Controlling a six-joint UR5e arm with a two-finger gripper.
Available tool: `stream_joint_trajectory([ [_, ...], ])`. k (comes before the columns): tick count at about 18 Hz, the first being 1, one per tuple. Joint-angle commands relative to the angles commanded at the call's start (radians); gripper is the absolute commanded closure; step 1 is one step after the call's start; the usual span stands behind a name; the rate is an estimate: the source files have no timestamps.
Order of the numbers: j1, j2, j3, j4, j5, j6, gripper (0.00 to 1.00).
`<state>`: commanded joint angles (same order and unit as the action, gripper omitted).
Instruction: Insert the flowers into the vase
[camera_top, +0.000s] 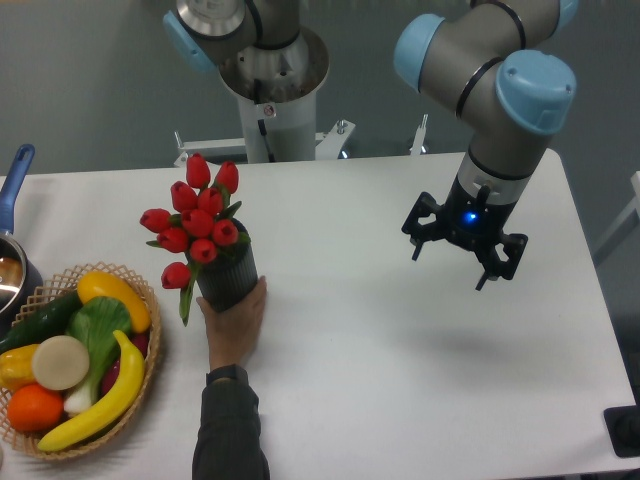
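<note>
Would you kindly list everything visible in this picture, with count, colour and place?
Bunch of red tulips: about nine, red buds, green stems, standing in the vase.
Dark grey ribbed cylindrical vase: one, table left of centre.
White table: one, fills the lower frame.
Woven basket of fruit and vegetables: one, tan, lower left.
Blue-handled pot: one, far left edge.
Person's hand: one, touching the vase base.
Robot's two-finger hand: one, black, open, empty, above the table's right side.
</note>
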<state>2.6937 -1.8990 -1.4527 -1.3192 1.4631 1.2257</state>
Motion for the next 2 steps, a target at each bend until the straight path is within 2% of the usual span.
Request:
stream_joint_trajectory([
  [2, -0.003, -0.003, -0.005, 0.0, 0.034, 0.0, 0.0],
])
